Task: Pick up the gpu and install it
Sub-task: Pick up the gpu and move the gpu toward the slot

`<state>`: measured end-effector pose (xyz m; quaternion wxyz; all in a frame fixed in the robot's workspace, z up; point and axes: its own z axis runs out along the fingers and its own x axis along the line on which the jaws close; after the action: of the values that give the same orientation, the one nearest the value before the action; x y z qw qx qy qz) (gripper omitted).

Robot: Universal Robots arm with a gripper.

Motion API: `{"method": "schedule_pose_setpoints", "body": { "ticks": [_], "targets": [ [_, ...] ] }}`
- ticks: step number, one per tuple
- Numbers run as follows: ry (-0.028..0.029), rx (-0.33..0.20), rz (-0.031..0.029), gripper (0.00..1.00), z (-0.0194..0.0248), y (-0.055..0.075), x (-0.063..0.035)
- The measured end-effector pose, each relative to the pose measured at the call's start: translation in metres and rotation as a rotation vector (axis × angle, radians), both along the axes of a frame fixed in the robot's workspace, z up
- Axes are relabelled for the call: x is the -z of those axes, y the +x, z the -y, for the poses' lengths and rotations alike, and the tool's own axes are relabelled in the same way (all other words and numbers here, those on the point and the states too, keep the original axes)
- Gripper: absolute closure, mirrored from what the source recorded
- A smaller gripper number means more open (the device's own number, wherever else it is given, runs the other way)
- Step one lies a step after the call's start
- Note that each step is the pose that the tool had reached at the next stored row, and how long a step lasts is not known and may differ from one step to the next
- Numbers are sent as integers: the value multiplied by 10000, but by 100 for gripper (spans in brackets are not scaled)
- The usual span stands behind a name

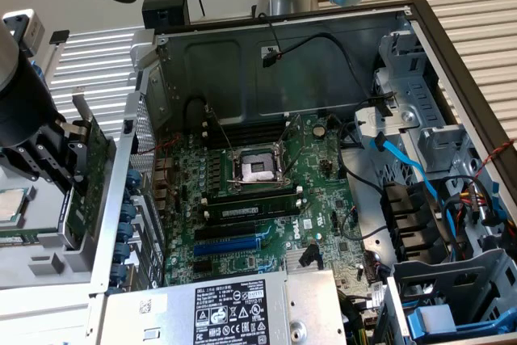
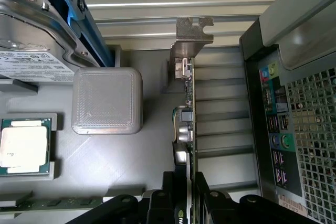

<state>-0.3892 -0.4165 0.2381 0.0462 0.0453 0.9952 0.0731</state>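
Observation:
The gpu (image 1: 94,174) stands on edge over the grey parts tray, just outside the open computer case at the exterior view's left. Its green circuit-board face is toward the case. My gripper (image 1: 71,159) is shut on it from above. In the wrist view the gpu (image 2: 188,124) runs edge-on away from the camera and ends in its metal bracket (image 2: 192,36). My gripper (image 2: 185,199) clamps it with a black finger (image 2: 167,196) on each side. I cannot tell whether the card's lower edge still touches the tray.
The case lies open with the green motherboard (image 1: 266,191) and its blue and black expansion slots (image 1: 230,241) near the power supply (image 1: 226,306). The case's rear port panel (image 2: 277,140) is close beside the card. The grey tray (image 2: 121,166) holds a CPU (image 2: 23,146), a hard drive (image 2: 31,40) and a grey block (image 2: 106,100).

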Motion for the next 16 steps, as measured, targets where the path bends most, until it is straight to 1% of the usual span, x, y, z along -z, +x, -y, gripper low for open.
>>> {"method": "schedule_pose_setpoints", "body": {
  "ticks": [3, 6, 12, 16],
  "targets": [
    [1, 0, -1, 73, 0, 0, -18],
    [2, 2, 0, 73, 1, 0, -76],
    [2, 11, 0, 73, 1, 0, -229],
    [2, 18, 0, 73, 1, 0, -368]
  ]
}}
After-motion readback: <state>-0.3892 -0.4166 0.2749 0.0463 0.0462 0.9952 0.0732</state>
